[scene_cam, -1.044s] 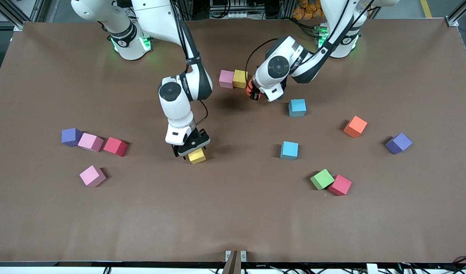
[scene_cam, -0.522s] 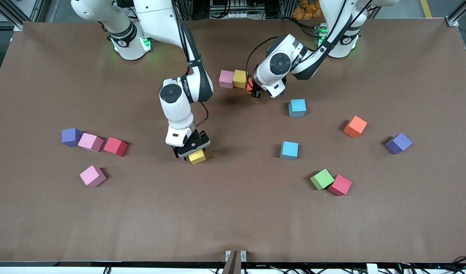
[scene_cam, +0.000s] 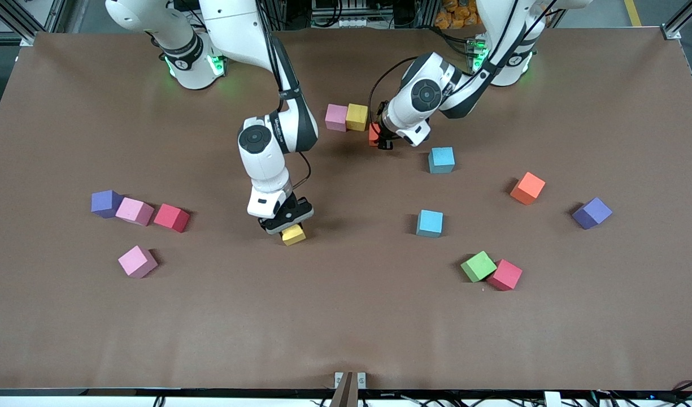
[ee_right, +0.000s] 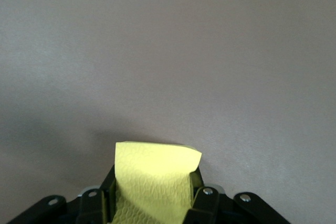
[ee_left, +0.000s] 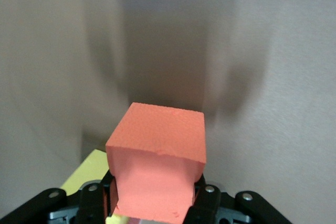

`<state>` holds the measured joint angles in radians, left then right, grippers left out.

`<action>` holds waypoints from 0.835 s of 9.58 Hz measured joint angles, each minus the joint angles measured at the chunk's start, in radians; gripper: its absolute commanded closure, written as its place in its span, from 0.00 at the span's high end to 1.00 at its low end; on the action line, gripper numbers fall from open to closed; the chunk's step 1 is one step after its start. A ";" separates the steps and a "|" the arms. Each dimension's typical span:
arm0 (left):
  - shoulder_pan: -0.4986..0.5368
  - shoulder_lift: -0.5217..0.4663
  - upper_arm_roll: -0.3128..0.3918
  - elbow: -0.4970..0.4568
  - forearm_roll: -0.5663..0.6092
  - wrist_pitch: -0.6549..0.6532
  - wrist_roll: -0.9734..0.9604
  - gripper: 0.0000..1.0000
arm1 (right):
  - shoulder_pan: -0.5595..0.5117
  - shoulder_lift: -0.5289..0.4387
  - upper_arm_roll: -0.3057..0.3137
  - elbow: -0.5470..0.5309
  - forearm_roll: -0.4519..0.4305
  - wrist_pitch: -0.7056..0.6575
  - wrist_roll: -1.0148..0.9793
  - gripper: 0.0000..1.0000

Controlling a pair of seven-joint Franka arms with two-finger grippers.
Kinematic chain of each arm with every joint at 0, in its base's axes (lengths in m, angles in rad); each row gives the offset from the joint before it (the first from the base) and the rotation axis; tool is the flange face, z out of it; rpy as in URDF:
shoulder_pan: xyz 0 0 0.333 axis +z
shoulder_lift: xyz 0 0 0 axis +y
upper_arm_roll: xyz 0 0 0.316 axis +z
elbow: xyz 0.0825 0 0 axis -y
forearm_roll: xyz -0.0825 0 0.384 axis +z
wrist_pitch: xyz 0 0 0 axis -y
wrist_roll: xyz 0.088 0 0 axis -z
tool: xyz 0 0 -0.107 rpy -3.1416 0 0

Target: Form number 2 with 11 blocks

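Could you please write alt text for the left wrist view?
The left gripper holds a red-orange block between its fingers, above the brown table. A corner of a yellow block shows beside it.

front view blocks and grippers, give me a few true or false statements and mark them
1. The left gripper holds a green cube. False: it holds an orange-red cube.
2. The right gripper is shut on a yellow cube. True.
3. A pink cube touches a yellow cube near the robots' bases. True.
4. The green cube stands alone. False: a red cube touches it.
5. Two light blue cubes touch. False: one lies apart from the other.
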<state>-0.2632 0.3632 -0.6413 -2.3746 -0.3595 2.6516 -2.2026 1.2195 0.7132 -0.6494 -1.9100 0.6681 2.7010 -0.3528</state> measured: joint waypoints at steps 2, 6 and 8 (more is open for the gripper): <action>0.000 -0.001 -0.023 -0.011 -0.003 0.015 -0.008 0.00 | -0.012 -0.005 -0.002 0.041 0.004 -0.117 -0.102 0.16; 0.007 -0.031 -0.053 -0.044 -0.003 0.042 -0.012 0.00 | -0.023 -0.108 -0.001 -0.056 0.018 -0.199 -0.361 0.16; 0.009 -0.034 -0.070 -0.058 -0.003 0.059 -0.013 0.00 | -0.016 -0.200 0.007 -0.162 0.018 -0.211 -0.489 0.16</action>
<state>-0.2539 0.3289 -0.7112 -2.4324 -0.3629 2.7104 -2.2154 1.2039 0.5135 -0.6419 -2.0722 0.6856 2.4896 -0.8420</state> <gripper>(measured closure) 0.449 0.449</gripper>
